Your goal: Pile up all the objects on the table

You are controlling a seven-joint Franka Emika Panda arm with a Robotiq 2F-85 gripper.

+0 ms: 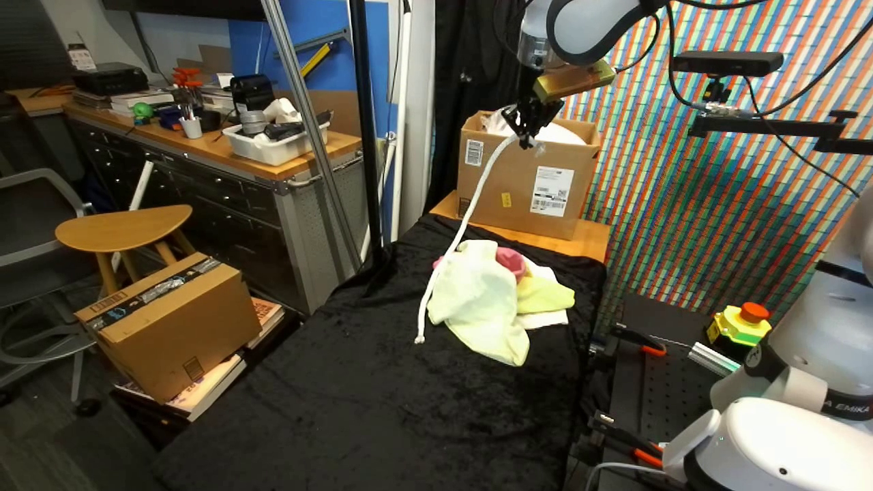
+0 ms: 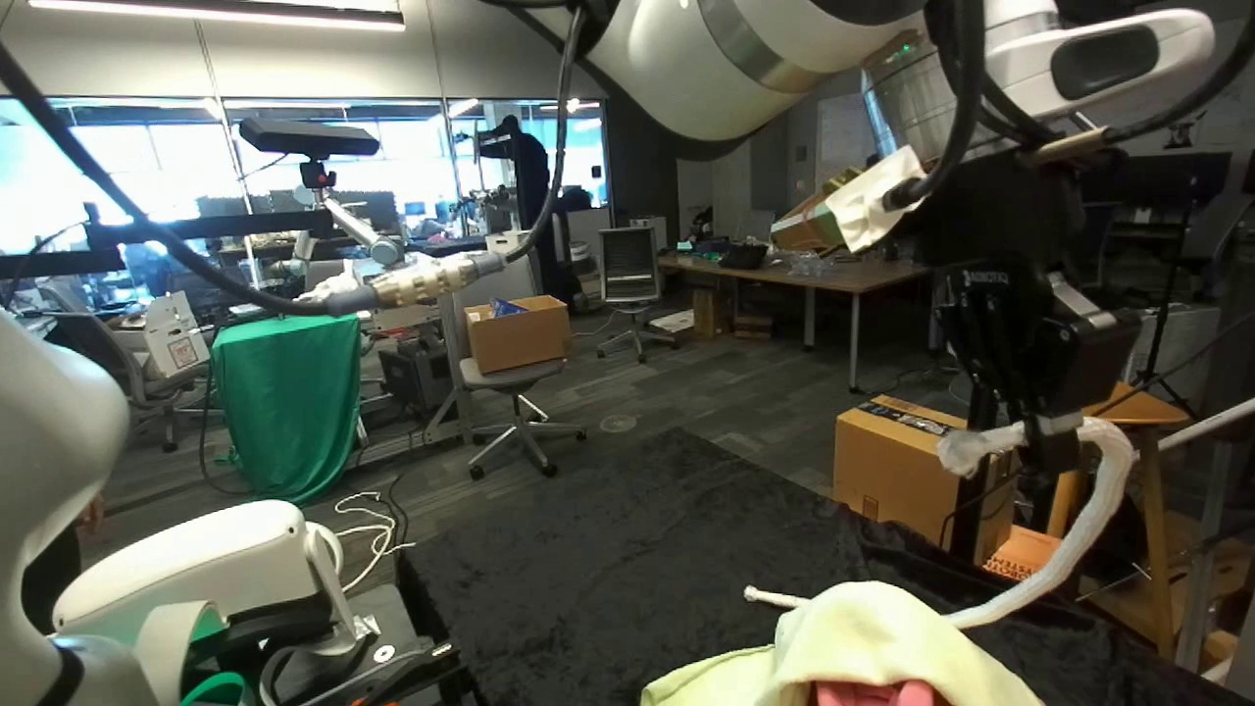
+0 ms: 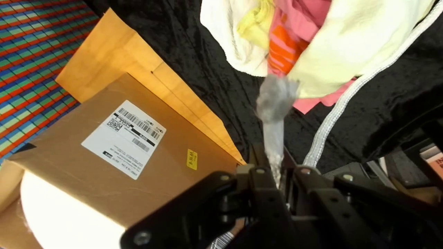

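A long white rope (image 1: 470,211) hangs from my gripper (image 1: 526,136). The gripper is shut on it near one end, high above the table; a short frayed tip sticks out past the fingers in the wrist view (image 3: 275,135). The rope runs down along the cloth pile, and its far end lies on the table. The pile holds a pale yellow-green cloth (image 1: 477,293), a pink cloth (image 1: 510,261), a brighter yellow cloth (image 1: 542,296) and a white cloth (image 3: 221,38). An orange patch (image 3: 282,48) shows among them. The gripper also shows in an exterior view (image 2: 1051,441).
The table has a black cover (image 1: 382,409). An open cardboard box (image 1: 505,184) with white contents stands on a wooden ledge (image 1: 586,239) at the table's end, close behind the gripper. Metal posts (image 1: 314,123) rise beside the table. A red emergency stop (image 1: 753,312) sits near the robot base.
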